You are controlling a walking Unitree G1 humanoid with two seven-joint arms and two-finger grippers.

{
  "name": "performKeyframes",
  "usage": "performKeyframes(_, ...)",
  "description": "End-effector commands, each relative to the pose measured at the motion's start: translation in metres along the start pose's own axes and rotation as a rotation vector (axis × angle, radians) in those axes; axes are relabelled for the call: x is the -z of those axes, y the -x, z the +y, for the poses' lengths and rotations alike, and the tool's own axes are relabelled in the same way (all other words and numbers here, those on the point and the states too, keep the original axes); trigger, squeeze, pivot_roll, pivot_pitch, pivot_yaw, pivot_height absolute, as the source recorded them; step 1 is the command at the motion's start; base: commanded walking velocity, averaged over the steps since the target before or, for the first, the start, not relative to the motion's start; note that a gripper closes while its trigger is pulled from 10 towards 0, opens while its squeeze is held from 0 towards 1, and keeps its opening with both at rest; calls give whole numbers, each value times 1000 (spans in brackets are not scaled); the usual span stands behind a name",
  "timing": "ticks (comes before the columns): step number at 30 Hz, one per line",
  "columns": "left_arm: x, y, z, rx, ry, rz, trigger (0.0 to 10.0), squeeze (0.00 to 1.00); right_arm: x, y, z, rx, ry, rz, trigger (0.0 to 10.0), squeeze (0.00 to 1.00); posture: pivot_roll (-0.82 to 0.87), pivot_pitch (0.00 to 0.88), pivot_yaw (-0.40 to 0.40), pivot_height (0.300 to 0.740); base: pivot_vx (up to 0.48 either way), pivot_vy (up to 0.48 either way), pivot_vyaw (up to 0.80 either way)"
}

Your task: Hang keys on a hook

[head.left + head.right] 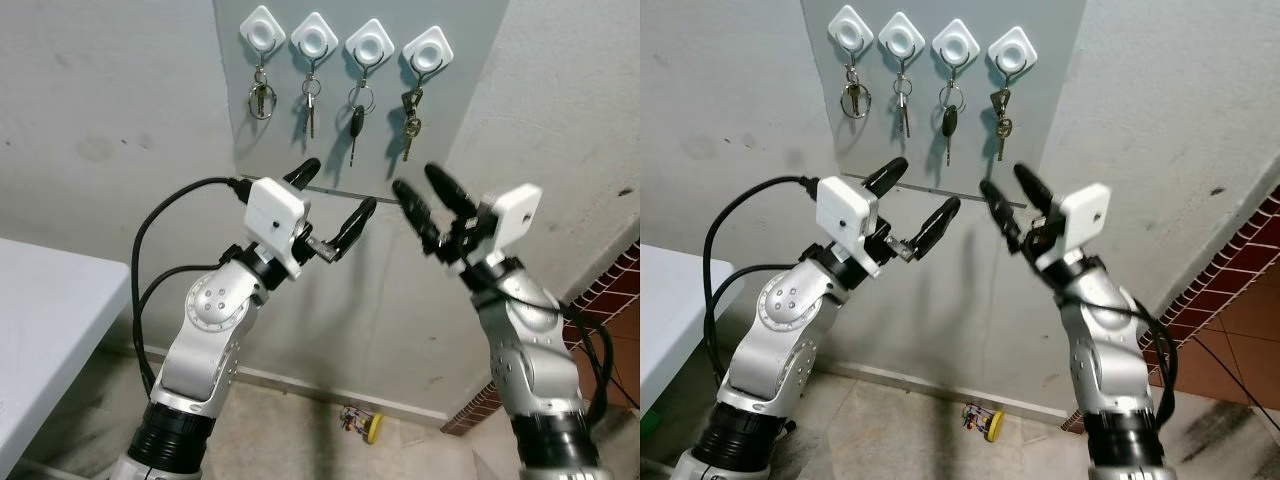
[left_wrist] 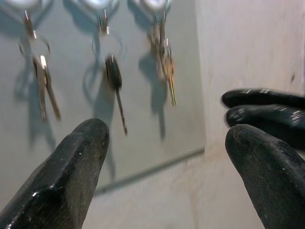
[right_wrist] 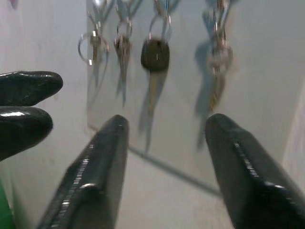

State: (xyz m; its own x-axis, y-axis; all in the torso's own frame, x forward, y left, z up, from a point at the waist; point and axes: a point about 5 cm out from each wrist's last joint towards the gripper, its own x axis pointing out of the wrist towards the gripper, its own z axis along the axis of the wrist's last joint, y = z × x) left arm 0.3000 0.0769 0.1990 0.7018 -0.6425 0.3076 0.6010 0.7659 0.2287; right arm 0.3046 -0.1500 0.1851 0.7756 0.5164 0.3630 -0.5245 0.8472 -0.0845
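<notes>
left tool (image 1: 335, 205) released, empty | right tool (image 1: 421, 192) released, empty | four metal key bunches (image 1: 355, 120) on white diamond-shaped wall hooks (image 1: 368, 44), upper centre | key markings unreadable

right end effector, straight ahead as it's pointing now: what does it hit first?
Probably the grey panel below the hanging keys. The right end effector is open and empty, aimed just under the black-headed key. Nothing lies between, though depth is unclear.

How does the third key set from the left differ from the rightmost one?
The third key set has a black-headed key on a large ring; the rightmost key set is a brass-coloured cluster without a black head. The third hangs lower. Both hang from white hooks on the grey panel.
</notes>
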Motion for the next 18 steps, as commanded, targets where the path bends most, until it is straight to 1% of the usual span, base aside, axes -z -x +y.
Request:
performKeyframes(1,9,3,-3,21,-17,33,10000,0,-1,3,2,-3,21,6,10000,1000,-42,64,-29,740,0,0,0)
performKeyframes(2,20,7,-4,22,-51,72,10000,0,12,12,4,10,10,53,10000,1000,-49,60,-25,740,0,0,0)
performKeyframes(5,36,11,-5,4,-46,132,10000,0,34,26,5,60,-32,119,10000,1000,-53,57,-21,740,0,0,0)
performKeyframes(7,45,14,-6,0,-39,160,10000,0,45,34,6,84,-43,157,10000,1000,-53,57,-21,740,0,0,0)
performKeyframes(8,55,17,-6,-8,-63,198,10000,0,55,42,7,112,-55,193,10000,1000,-58,54,-18,740,0,0,0)
performKeyframes(9,61,19,-6,-24,-60,221,10000,0,62,46,8,130,-72,215,10000,1000,-63,51,-14,740,0,0,0)
performKeyframes(10,62,19,-6,-27,-57,222,10000,0,63,47,8,132,-76,218,10000,1000,-63,51,-14,740,0,0,0)
performKeyframes(11,79,24,-5,-52,-39,289,10000,0,82,61,8,174,-86,292,10000,1000,-65,49,-11,740,0,0,0)
performKeyframes(12,85,27,-5,-61,-31,313,10000,0,90,67,9,188,-94,325,10000,1000,-65,49,-11,740,0,0,0)
performKeyframes(13,98,34,-6,-84,-4,359,10000,0,104,80,9,230,-118,383,10000,1000,-65,49,-11,740,0,0,0)
performKeyframes(14,104,36,-6,-94,-3,389,10000,0,110,85,9,247,-131,407,10000,1000,-69,49,-10,740,0,0,0)
performKeyframes(15,104,36,-6,-94,-3,389,10000,0,110,85,9,247,-131,407,10000,1000,-69,49,-10,740,0,0,0)
performKeyframes(16,109,39,-6,-96,2,414,10000,0,115,90,11,255,-139,434,10000,1000,-69,49,-10,740,0,0,0)
performKeyframes(17,117,42,-7,-112,2,450,10000,0,122,96,11,273,-145,465,10000,1000,-69,44,-7,740,0,0,0)
performKeyframes(18,129,50,-8,-151,41,505,10000,0,133,107,15,297,-159,522,10000,1000,-70,44,-6,740,0,0,0)
